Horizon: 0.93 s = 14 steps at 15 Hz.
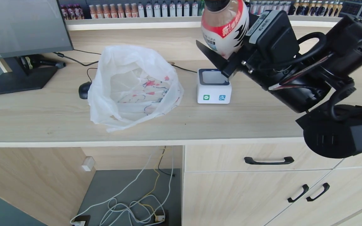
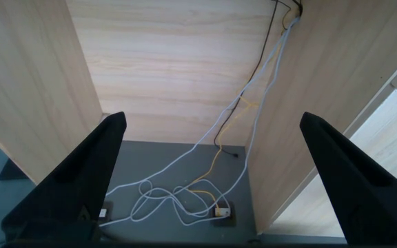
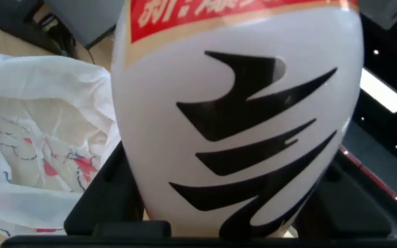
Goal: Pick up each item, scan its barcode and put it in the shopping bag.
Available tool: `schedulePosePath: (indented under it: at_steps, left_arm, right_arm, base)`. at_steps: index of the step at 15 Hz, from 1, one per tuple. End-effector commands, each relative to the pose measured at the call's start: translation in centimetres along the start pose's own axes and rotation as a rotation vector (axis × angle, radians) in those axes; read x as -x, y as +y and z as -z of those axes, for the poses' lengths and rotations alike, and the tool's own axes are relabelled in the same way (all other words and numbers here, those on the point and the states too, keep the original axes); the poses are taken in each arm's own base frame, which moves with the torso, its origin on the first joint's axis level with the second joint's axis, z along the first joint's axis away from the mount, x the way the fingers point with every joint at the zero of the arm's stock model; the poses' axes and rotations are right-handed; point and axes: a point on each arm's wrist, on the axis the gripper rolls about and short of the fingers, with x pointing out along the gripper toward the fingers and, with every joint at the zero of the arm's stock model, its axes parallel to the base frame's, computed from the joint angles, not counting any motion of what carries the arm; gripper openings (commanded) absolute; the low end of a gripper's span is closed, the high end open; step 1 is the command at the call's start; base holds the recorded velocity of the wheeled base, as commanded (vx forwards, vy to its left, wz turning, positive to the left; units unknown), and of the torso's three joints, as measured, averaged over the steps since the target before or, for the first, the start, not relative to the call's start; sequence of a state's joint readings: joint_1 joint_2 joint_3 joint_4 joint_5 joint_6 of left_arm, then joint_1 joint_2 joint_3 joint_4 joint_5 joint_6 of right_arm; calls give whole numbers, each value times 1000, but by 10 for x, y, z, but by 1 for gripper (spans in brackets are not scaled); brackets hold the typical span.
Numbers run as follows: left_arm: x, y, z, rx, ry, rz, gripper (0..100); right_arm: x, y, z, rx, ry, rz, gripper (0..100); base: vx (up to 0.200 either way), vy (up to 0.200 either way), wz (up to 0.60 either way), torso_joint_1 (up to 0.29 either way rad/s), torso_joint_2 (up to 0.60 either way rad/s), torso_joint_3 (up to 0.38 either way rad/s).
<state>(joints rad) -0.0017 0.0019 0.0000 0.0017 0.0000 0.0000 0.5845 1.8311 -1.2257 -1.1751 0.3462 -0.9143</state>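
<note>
Hanging in the air above the white scanner (image 1: 214, 91), the bottle (image 1: 225, 25) is pinched between the jaws of the right gripper (image 1: 228, 53), which are pressed against its pale body from either side. A red band and black flame-like stripes are carried on its label, and in the right wrist view the bottle (image 3: 240, 103) is seen close up with the right gripper (image 3: 219, 207) closed around it. The scanner is set on the light wooden counter (image 1: 231, 122), its dark window turned upward. Just beside it, toward the robot's left, the shopping bag (image 1: 134, 84) is stood on the counter with its mouth spread wide; it is made of thin white plastic with red and blue print, and its crumpled rim (image 3: 33, 138) is caught behind the bottle in the right wrist view. A black mouse (image 1: 84, 90) is placed against the bag's left side, and a monitor (image 1: 20, 25) on a black stand is set farther left. Along the back wall a shelf (image 1: 168, 9) is lined with rows of bottles. Drawers (image 1: 269, 161) with black handles are fitted under the counter on the right. In front of the open recess beneath it the left gripper (image 2: 216, 172) is held with its jaws spread wide apart, facing white and yellow cables (image 2: 191, 200) coiled on the grey floor (image 1: 105, 185).
</note>
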Motion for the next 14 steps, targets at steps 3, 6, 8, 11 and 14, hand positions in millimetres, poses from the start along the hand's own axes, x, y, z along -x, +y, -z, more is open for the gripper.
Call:
schedulePosePath:
  at_steps: [3, 6, 8, 11, 14]
  left_arm:
    - [0, 0, 0, 0, -1, 0, 100]
    - [0, 0, 0, 0, -1, -2, 100]
    - [0, 0, 0, 0, -1, 0, 100]
    - [0, 0, 0, 0, -1, 0, 100]
    - [0, 0, 0, 0, -1, 0, 100]
  right_arm:
    - [-9, 6, 18, 73, -48, -61, 0]
    - [-13, 14, 39, 114, -93, -115, 0]
    - [-15, 11, 50, 130, -112, -127, 0]
    - [-18, 17, 63, 147, -148, -162, 0]
    - [-20, 10, 70, 173, -157, -148, 0]
  base:
    - [0, 0, 0, 0, 0, 0]
    - [0, 0, 0, 0, 0, 0]
    - [0, 0, 0, 0, 0, 0]
    - [0, 0, 0, 0, 0, 0]
    - [0, 0, 0, 0, 0, 0]
